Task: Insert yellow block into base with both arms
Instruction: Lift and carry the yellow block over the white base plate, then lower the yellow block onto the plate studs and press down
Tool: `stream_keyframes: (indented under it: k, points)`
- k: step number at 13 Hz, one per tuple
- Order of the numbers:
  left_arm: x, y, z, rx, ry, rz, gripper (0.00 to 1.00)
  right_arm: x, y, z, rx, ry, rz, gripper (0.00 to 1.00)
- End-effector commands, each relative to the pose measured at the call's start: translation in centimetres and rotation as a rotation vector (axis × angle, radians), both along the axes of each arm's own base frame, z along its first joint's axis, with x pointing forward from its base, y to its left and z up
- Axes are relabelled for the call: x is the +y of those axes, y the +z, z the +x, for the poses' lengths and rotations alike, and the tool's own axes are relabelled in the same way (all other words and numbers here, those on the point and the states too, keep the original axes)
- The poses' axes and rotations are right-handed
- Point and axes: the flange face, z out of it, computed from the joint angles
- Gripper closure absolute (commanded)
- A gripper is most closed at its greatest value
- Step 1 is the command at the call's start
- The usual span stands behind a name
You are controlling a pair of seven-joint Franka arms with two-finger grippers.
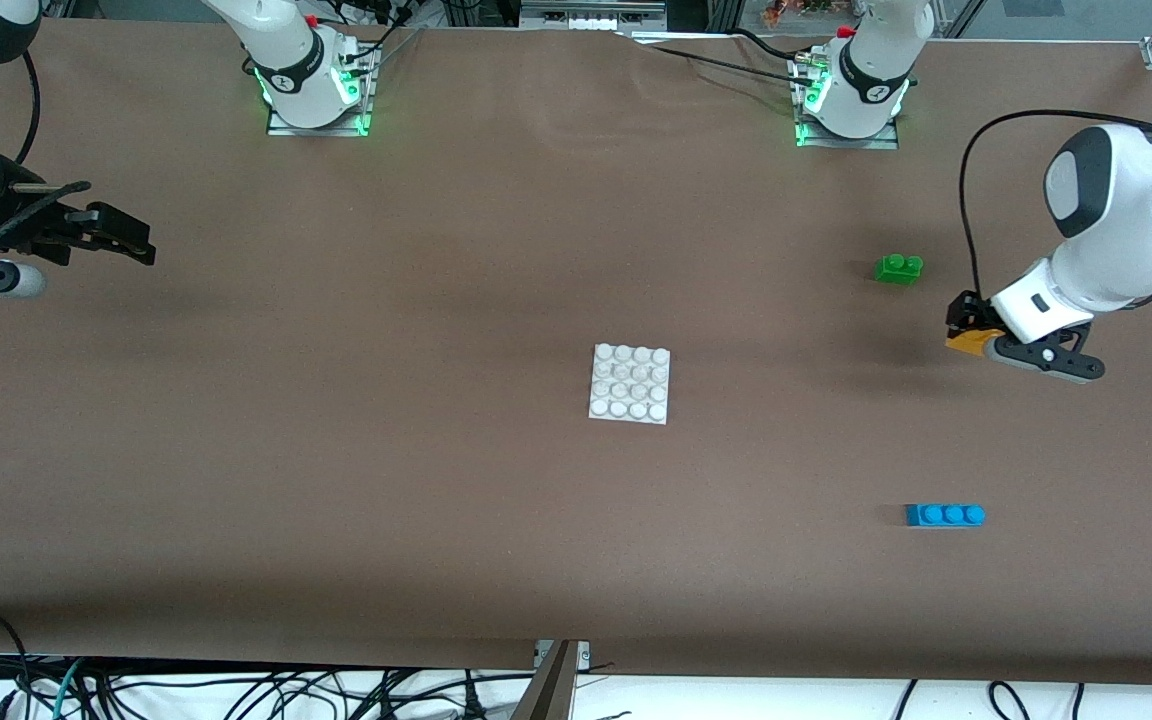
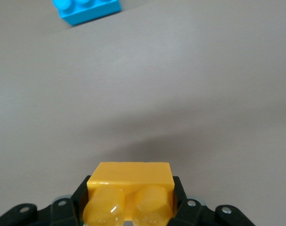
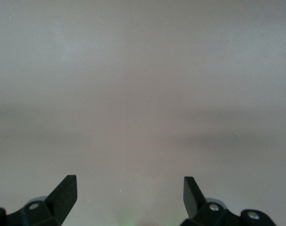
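The left gripper [image 1: 971, 335] is clamped on the yellow block [image 2: 129, 188], holding it well above the table [image 1: 436, 300] at the left arm's end, between the green brick [image 1: 898, 268] and the blue brick [image 1: 945, 514], probably so it can be carried clear of both. The base [image 1: 630, 383] lies flat in the middle of the table, well apart from the block, nothing on its studs. The right gripper [image 1: 121, 245] waits with fingers spread wide over bare table at its own end, likely kept free to steady the base when the block is pressed in.
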Motion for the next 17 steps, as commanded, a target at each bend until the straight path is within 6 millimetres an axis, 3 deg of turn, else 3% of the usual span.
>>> stream_keyframes:
  k: [1, 4, 7, 11, 12, 15, 17]
  points:
    - [-5.6, 1.9, 0.8, 0.04, 0.047, -0.003, 0.93, -0.2, 0.5, 0.3, -0.011, 0.009, -0.004, 0.0]
    - [-13.3, 2.7, 0.1, 0.045, 0.065, -0.014, 0.93, -0.1, 0.5, 0.3, -0.011, 0.01, -0.004, 0.0]
    - [-20.1, 3.1, 0.7, 0.043, 0.114, -0.068, 0.93, -0.3, 0.5, 0.3, -0.011, 0.007, -0.002, 0.0]
    - [-30.5, 2.0, 0.7, 0.079, 0.177, -0.123, 0.93, -0.5, 0.5, 0.3, -0.012, 0.006, -0.006, 0.0]
    - [-33.2, 1.4, 0.6, 0.094, 0.183, -0.138, 0.93, -0.5, 0.5, 0.3, -0.012, 0.006, -0.006, 0.0]
    - [-37.0, -3.1, 3.8, 0.107, 0.164, -0.159, 0.92, -0.5, 0.5, 0.3, -0.012, 0.006, -0.006, 0.0]
    - [-39.8, -5.7, 3.3, 0.083, 0.122, -0.116, 0.92, -0.6, 0.5, 0.3, -0.012, 0.004, -0.007, 0.0]
